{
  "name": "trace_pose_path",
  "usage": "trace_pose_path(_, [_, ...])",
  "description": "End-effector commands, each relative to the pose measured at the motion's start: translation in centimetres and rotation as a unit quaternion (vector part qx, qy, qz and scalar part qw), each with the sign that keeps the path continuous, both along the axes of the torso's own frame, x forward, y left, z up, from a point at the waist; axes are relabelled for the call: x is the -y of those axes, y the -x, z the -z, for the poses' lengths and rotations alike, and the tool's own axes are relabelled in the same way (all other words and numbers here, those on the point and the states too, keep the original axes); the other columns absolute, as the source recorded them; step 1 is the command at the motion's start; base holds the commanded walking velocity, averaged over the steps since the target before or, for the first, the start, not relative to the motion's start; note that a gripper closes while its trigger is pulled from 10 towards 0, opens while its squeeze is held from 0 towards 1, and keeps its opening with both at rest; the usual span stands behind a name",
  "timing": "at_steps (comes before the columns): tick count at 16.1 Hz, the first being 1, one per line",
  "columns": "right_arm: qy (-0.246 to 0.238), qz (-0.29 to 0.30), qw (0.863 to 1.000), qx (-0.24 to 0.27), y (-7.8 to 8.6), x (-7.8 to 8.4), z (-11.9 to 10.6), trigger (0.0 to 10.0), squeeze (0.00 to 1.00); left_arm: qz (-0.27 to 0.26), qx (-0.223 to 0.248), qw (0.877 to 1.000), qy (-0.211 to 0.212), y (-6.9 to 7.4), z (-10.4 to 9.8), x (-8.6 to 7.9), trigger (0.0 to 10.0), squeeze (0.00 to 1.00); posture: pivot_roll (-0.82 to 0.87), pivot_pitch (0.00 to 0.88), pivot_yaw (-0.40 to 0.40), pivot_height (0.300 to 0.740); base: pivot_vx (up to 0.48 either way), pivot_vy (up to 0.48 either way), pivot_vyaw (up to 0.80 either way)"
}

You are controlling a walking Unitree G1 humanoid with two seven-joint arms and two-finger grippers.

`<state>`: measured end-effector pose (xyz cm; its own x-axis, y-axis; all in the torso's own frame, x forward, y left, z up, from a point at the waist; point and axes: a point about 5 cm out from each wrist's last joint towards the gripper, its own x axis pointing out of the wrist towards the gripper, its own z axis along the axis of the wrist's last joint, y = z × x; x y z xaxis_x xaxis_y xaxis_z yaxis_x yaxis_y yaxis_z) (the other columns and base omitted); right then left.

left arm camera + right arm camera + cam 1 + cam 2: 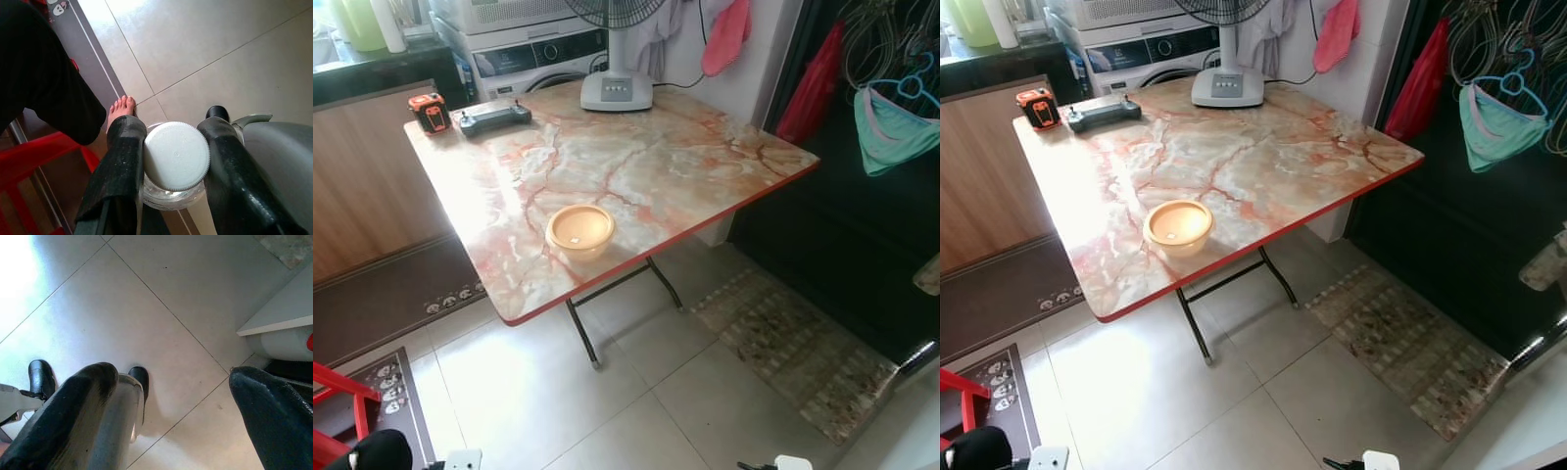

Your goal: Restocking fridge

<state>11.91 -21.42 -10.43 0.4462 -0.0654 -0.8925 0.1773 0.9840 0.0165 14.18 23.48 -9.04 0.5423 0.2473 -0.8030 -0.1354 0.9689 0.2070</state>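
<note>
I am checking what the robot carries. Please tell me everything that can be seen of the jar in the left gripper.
The jar is seen from above in the left wrist view. It has a round white lid with a ribbed edge, screwed on; below it a clear, glass-like shoulder shows. The left gripper holds it, one black finger touching each side of the lid. It hangs over the tiled floor. Its contents are hidden.

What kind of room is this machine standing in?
Probably a home's utility or laundry corner: a washing machine stands behind a marble-patterned folding table, and clothes hang on hangers to the right.
</note>
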Motion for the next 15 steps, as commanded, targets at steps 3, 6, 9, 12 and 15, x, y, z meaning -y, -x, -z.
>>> trace_pose_path(3, [-0.005,-0.001,1.000,-0.005,0.11,-0.12,0.06,10.0,0.00,0.003,-0.001,1.000,-0.002,0.07,-0.03,-0.22,10.0,0.00,0.04,0.000,-0.001,0.740,0.000,0.000,-0.79])
trace_pose_path(6, [-0.005,-0.003,1.000,-0.008,0.13,-0.14,0.08,10.0,0.00,0.001,-0.002,1.000,0.000,0.08,-0.02,-0.22,10.0,0.00,0.04,0.000,-0.005,0.740,0.000,0.000,-0.80])
trace_pose_path(9, [-0.005,-0.005,1.000,-0.008,0.09,-0.12,0.07,10.0,0.00,0.001,-0.002,1.000,0.002,0.09,0.03,-0.05,10.0,0.00,0.04,0.000,-0.008,0.740,0.000,0.000,-0.80])
trace_pose_path(12, [-0.004,-0.006,1.000,-0.009,0.06,-0.09,0.06,10.0,0.00,0.001,-0.003,1.000,0.004,0.06,0.05,0.06,10.0,0.00,0.04,0.000,-0.010,0.740,0.000,0.000,-0.80])
trace_pose_path(15, [-0.003,-0.010,1.000,-0.010,0.06,-0.07,0.06,10.0,0.00,0.001,-0.004,1.000,0.007,0.04,0.08,0.17,10.0,0.00,0.04,0.000,-0.011,0.740,0.000,0.000,-0.80])
